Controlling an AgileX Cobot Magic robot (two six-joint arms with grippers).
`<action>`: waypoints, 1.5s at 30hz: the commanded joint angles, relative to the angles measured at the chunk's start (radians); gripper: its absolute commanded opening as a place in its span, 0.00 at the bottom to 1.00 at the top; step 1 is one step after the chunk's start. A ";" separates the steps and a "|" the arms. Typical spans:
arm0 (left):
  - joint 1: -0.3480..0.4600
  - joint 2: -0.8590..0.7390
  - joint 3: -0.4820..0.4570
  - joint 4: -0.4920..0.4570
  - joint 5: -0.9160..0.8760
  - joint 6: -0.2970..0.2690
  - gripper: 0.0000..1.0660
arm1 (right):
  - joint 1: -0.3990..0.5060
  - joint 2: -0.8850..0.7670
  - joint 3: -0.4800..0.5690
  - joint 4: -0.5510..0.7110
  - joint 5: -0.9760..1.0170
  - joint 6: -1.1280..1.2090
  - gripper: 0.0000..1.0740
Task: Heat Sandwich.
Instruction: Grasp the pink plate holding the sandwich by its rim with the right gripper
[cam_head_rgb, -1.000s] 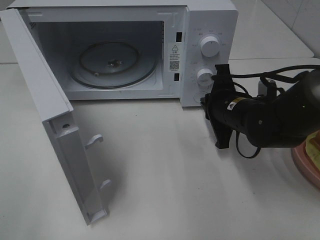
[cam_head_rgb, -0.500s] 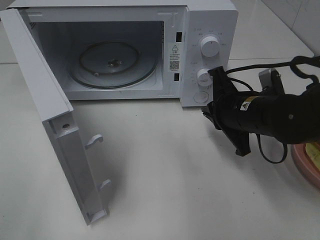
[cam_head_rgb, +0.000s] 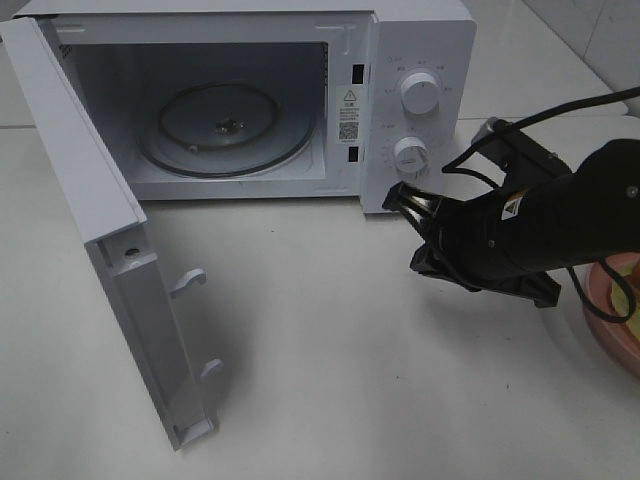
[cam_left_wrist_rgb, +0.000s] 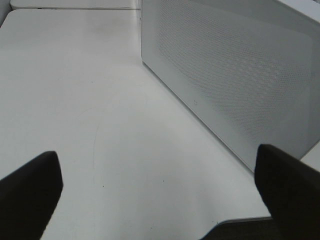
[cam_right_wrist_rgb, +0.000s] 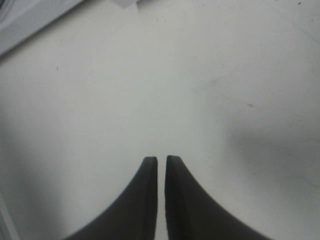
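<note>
Sandwich (cam_head_rgb: 627, 287) bound for microwave (cam_head_rgb: 240, 110), far left, door (cam_head_rgb: 110, 250) swung open. Right gripper (cam_right_wrist_rgb: 161, 165) pinched shut, empty, near lower knob (cam_head_rgb: 410, 153). Left gripper (cam_left_wrist_rgb: 160, 190) spread wide, empty. Sandwich on pink plate (cam_head_rgb: 603, 338), right edge, partly behind arm. Risk: arm turning back with closed jaws shoves plate off.

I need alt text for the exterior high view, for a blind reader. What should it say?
A white microwave stands on a table, door swung open, glass turntable bare. The right gripper, shut, is in front of the knobs; a pink plate shows at the right edge.
</note>
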 joint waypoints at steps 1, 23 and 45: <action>-0.002 -0.015 0.001 -0.007 -0.010 0.002 0.91 | -0.008 -0.014 -0.034 -0.010 0.144 -0.175 0.06; -0.002 -0.015 0.001 -0.007 -0.010 0.002 0.91 | -0.031 -0.058 -0.187 -0.314 0.798 -0.519 0.15; -0.002 -0.015 0.001 -0.007 -0.010 0.002 0.91 | -0.288 -0.211 -0.187 -0.446 0.885 -0.542 0.87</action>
